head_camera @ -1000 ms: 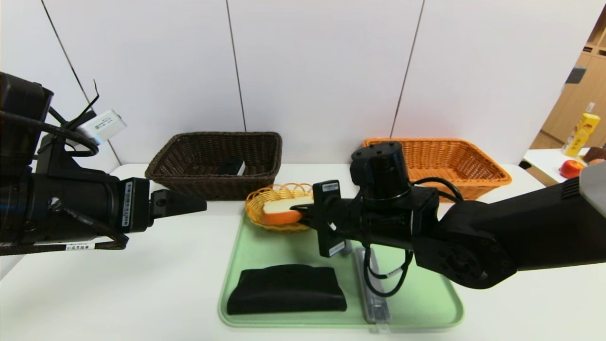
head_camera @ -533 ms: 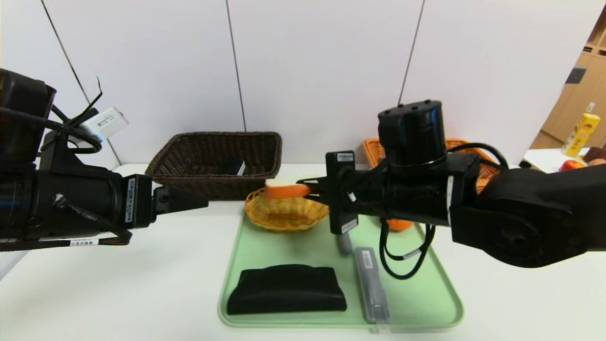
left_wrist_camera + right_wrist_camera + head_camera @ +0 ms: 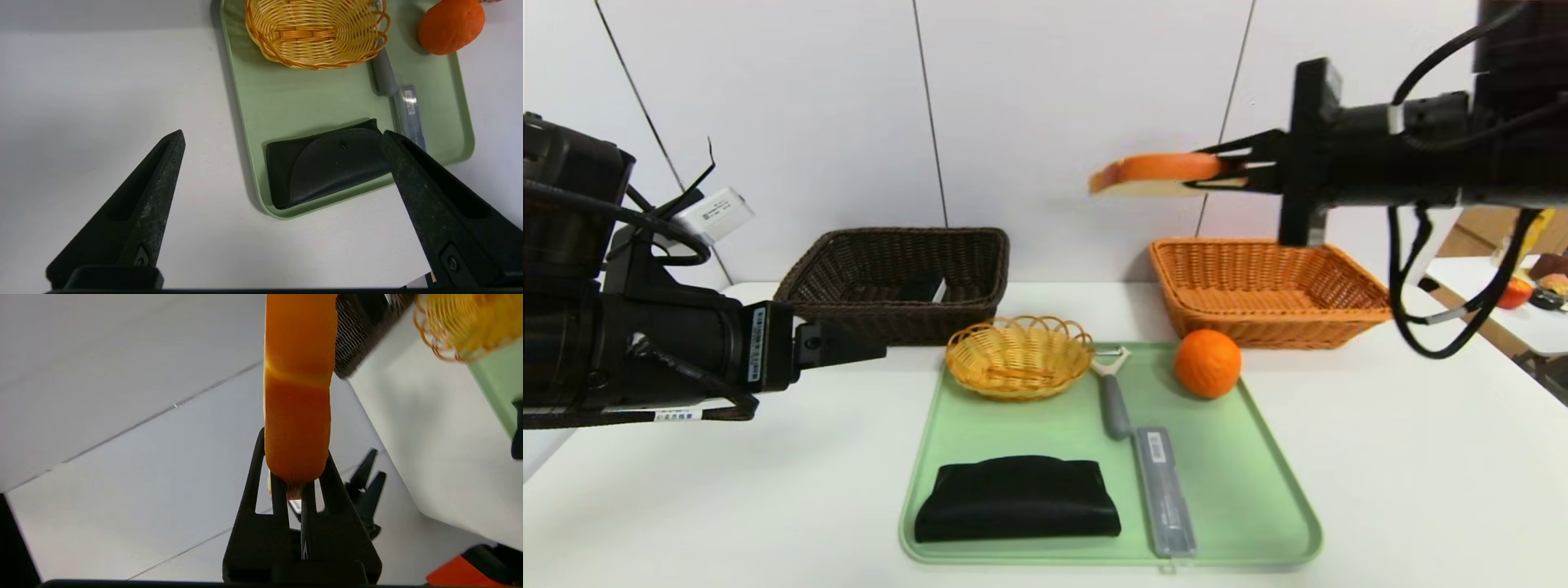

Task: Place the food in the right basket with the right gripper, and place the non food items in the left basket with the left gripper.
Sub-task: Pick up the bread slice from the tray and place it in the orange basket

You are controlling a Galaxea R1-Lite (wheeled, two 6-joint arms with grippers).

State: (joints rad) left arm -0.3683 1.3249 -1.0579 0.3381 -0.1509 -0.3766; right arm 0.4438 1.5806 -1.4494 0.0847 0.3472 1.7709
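In right end effector (image 3: pixel 1217 170): bread slice (image 3: pixel 1156 172)

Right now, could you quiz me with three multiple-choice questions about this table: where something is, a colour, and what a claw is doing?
1. Where is the bread slice?
A. in the small yellow basket
B. in the air, in the right gripper
C. on the tray

2. What colour is the tray?
A. light green
B. blue
C. red

3. The left gripper is
A. holding the pouch
B. holding the peeler
C. open, holding nothing

Answers: 1 B, its fingers pinch the crust. 2 A, seen under the black pouch. 3 C, its fingers stand wide apart.
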